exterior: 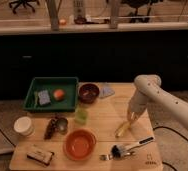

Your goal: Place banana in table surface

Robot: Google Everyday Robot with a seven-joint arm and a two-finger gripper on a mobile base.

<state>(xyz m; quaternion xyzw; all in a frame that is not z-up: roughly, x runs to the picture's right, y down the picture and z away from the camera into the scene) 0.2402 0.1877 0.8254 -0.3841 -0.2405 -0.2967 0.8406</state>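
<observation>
Fingers (132,117) of the gripper (131,120) are part open around the upper end of the banana (122,130), toward 4 o'clock on the table surface (104,117). The pale banana slants down toward 7 o'clock, its lower end on the wood. An orange bowl (79,144) sits at its 8 o'clock, and a brush (129,147) lies near at 6 o'clock.

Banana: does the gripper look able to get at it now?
Probably yes. The gripper is right at the upper end of the banana, on the right side of the table. Nothing stands between them; the brush lies apart, nearer the front edge.
</observation>
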